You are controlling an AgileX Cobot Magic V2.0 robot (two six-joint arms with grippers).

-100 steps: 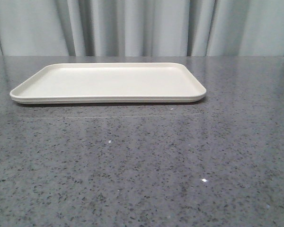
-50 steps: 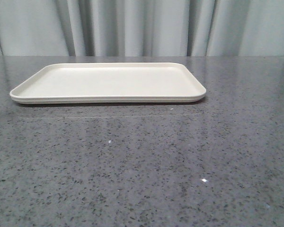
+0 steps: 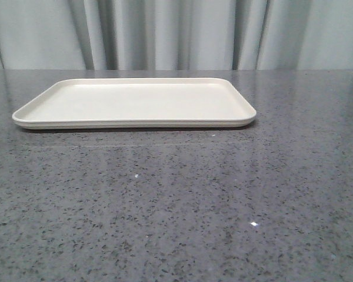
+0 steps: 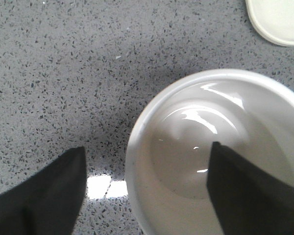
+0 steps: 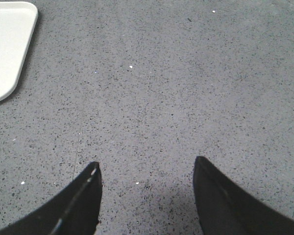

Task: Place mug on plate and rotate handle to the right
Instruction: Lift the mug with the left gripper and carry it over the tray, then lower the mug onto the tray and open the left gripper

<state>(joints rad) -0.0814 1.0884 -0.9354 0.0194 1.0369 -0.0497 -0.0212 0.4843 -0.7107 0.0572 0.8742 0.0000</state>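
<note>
The mug (image 4: 220, 156) is seen from above in the left wrist view, its open mouth directly under the left gripper (image 4: 147, 186); one of the fingers (image 4: 245, 191) is lowered inside the rim and the other stands outside the wall over the counter (image 4: 63, 73), so the wall lies between them, spread apart and not yet visibly closed on it. The left arm is therefore judged much the nearer to the mug. A corner of the plate (image 4: 279, 22) shows beyond the mug, apart from it, so the mug is not yet on the plate. The handle cannot be seen, and its direction cannot be told. The right gripper (image 5: 147, 196) is held open over bare counter, with the plate off to one side. No brand, label or writing can be read anywhere.
</note>
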